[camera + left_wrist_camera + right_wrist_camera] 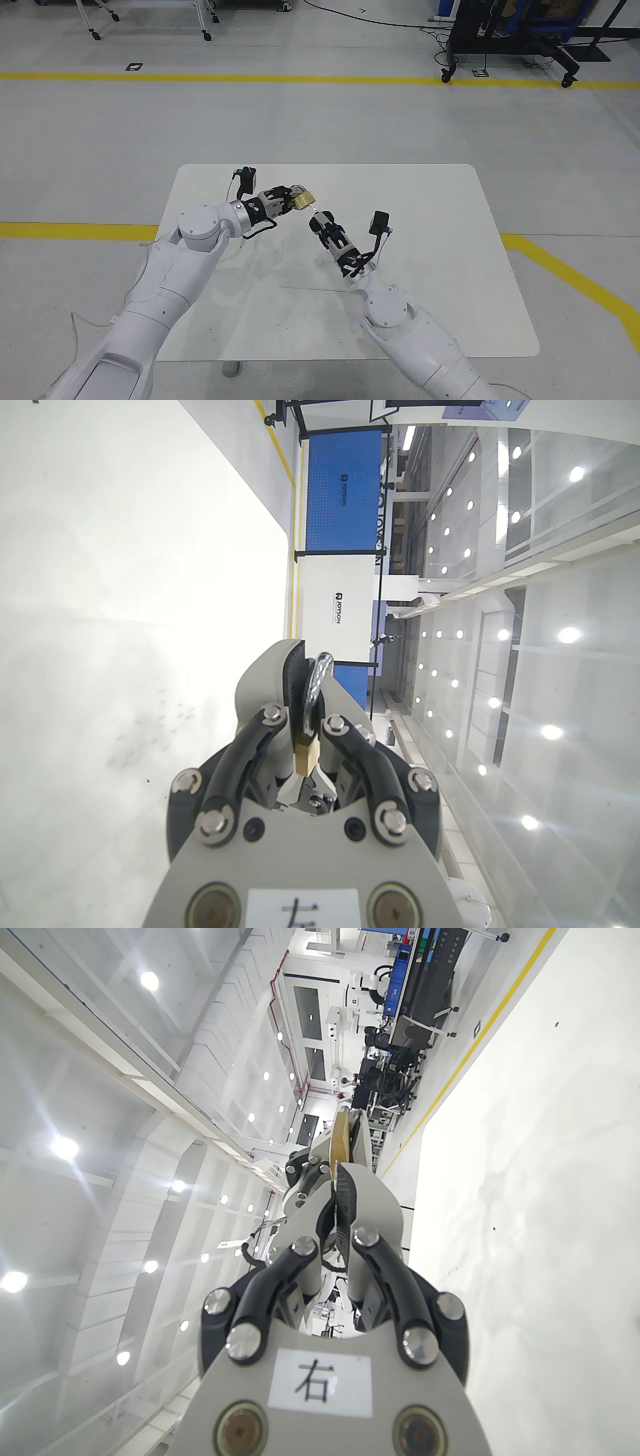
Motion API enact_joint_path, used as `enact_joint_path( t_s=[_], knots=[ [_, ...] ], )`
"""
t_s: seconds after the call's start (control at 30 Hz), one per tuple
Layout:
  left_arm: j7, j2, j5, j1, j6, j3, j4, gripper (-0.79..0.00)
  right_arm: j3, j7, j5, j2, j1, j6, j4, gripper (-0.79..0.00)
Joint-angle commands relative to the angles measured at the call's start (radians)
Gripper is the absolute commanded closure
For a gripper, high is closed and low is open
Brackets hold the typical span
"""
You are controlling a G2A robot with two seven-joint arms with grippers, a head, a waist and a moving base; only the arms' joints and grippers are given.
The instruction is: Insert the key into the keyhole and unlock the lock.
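White table (440, 215) on grey floor (300, 120)

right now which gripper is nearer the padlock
Left. The left gripper is shut on the padlock, holding it. The right gripper is close beside the padlock, pointing at it.

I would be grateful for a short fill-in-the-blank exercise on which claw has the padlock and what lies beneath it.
1. The brass padlock is clamped in the ___ arm's claw.
2. The ___ arm's claw points at the padlock from close by.
3. Both claws are above a table whose top is ___ in colour.

Missing words: left; right; white.
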Motion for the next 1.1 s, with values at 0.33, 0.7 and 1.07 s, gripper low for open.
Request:
enact_joint_path(
  t_s=[0.33, 0.7, 1.07],
  knots=[
    [-0.005, -0.003, 0.020, 0.008, -0.002, -0.016, -0.006, 0.000, 0.003, 0.005, -0.010, -0.017, 0.006, 0.024, 0.014, 0.000],
    [-0.002, -0.005, 0.034, 0.014, 0.000, -0.032, -0.012, 0.000, 0.023, 0.027, -0.022, -0.022, -0.014, 0.023, -0.004, 0.000],
    [-0.010, -0.008, 0.056, 0.018, -0.002, -0.038, -0.016, 0.000, 0.034, 0.045, -0.016, -0.033, -0.006, 0.051, 0.000, 0.000]
  ],
)
